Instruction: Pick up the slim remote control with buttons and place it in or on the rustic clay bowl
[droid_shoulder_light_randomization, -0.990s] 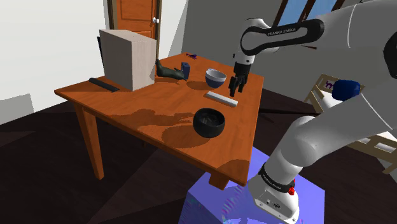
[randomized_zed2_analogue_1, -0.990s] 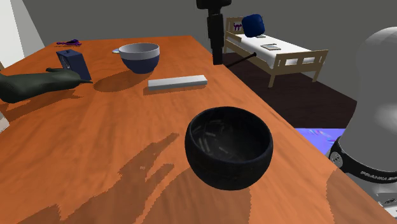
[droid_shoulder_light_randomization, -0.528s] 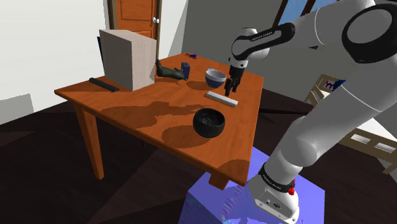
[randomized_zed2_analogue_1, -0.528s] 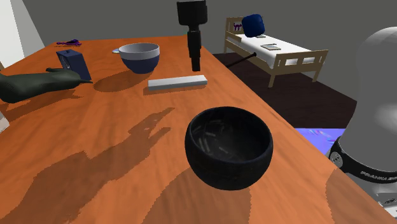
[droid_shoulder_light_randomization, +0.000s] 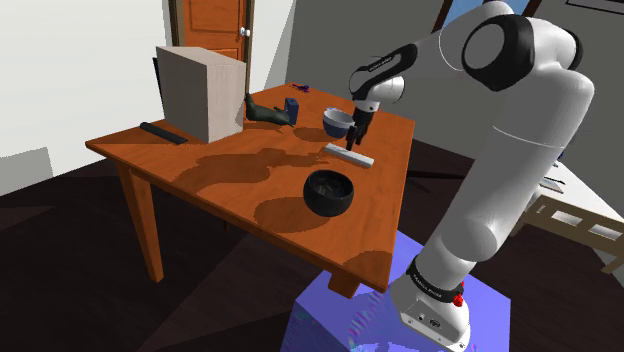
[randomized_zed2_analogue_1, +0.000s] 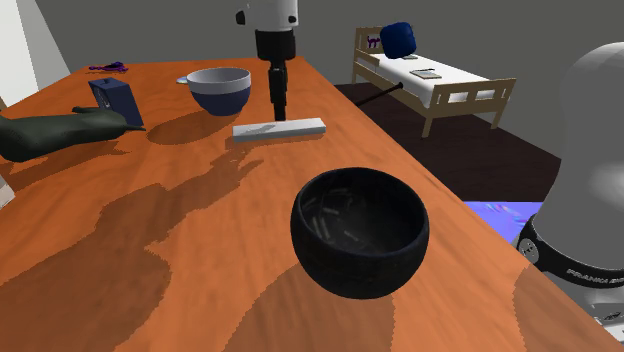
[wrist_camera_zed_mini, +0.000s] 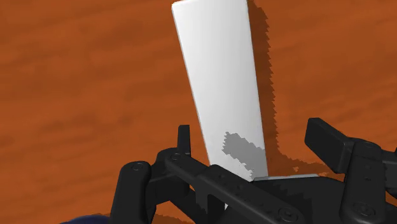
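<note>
The remote (droid_shoulder_light_randomization: 348, 154), drawn as a plain pale slab with no buttons made out, is laid flat on the wooden table (droid_shoulder_light_randomization: 230, 170). It's sat between the blue bowl (droid_shoulder_light_randomization: 338, 122) and the black bowl (droid_shoulder_light_randomization: 329, 192), touching neither. The gripper (droid_shoulder_light_randomization: 357, 132) is pointed straight down over the remote, very close to its top face. In the wrist view the fingers (wrist_camera_zed_mini: 327, 137) are seen spread apart with part of the slab between them, so nothing's clasped. Whether the pads are touched by its edges can't be told. The black bowl is parked nearer the table edge by the stand. A pale box (droid_shoulder_light_randomization: 200, 92) is stood further back.
</note>
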